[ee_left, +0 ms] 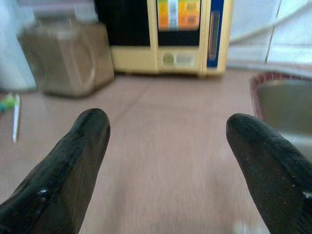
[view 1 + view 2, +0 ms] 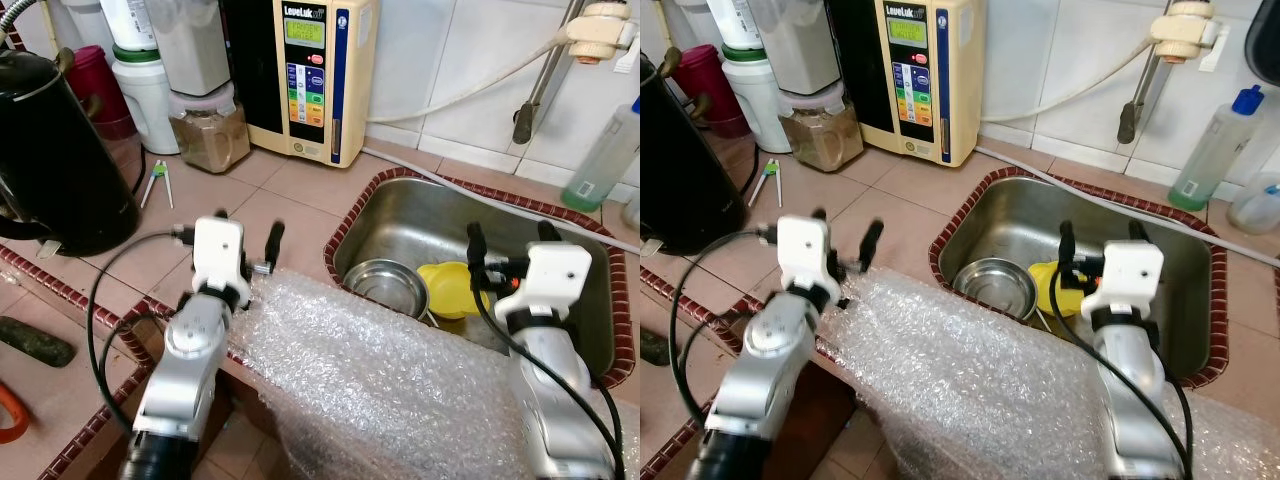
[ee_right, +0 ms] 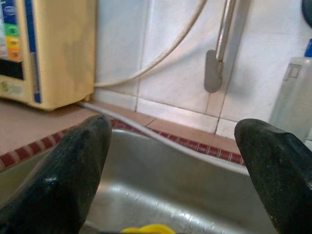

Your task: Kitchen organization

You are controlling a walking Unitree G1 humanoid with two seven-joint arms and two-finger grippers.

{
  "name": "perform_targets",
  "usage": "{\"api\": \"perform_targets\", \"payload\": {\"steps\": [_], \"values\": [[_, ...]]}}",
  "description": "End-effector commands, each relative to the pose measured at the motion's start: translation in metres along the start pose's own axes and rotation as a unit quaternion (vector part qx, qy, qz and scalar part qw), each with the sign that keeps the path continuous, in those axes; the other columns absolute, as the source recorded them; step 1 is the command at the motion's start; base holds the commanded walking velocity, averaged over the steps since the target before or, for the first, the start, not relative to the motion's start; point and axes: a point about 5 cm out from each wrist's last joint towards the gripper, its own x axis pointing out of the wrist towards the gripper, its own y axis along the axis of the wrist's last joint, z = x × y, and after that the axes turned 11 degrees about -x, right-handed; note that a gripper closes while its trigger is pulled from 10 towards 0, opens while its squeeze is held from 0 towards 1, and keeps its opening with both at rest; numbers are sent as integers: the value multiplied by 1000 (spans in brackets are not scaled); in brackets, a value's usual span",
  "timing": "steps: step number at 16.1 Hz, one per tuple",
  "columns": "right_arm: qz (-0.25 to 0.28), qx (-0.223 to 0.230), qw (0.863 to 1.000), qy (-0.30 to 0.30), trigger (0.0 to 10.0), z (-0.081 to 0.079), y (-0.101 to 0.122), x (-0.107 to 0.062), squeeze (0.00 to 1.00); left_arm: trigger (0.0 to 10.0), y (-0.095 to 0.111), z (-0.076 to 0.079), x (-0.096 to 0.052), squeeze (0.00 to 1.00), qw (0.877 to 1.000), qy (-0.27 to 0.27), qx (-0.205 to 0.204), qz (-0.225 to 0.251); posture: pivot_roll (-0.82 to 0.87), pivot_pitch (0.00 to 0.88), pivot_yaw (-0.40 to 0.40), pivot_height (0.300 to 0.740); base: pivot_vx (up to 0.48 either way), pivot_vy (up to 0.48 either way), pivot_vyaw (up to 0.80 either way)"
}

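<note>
My left gripper (image 2: 247, 228) is open over the tiled counter (image 2: 290, 190), just left of the sink, with nothing between its fingers (image 1: 73, 161). Over the steel sink (image 2: 400, 190) my right gripper (image 2: 512, 238) is also open and holds nothing. A steel bowl (image 2: 385, 285) and a yellow bowl (image 2: 450, 285) lie in the sink, the yellow one just below the right fingers (image 3: 63, 175). A sheet of bubble wrap (image 2: 370, 380) drapes over the counter's front edge between my arms.
At the left stands a black kettle (image 2: 55, 150). A jar of brown powder (image 2: 210, 130) and a cream water machine (image 2: 310, 75) line the back wall. A small green-handled tool (image 2: 157, 182) lies on the tiles. A tap (image 2: 530, 100) and a soap bottle (image 2: 600, 160) are behind the sink.
</note>
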Motion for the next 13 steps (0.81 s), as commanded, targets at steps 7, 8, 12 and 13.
{"api": "perform_targets", "payload": {"steps": [7,8,12,13], "values": [[-41,8,999,3,10000,3,-3,-15,522,10000,-1,-1,-10,0,999,-10,-20,-27,33,0,-12,740,0,0,-188],[-48,11,999,-4,10000,4,-4,-16,482,10000,8,0,-6,0,1000,-12,-14,-20,34,0,-13,740,0,0,-800],[-50,17,999,-5,10000,2,-3,-17,59,10000,14,-6,-10,0,1000,-16,-19,-19,39,0,-9,740,0,0,-800],[-48,22,999,-4,10000,1,-3,-17,0,10000,15,-7,-11,0,1000,-13,-15,-16,38,0,-2,740,0,0,0]]}}
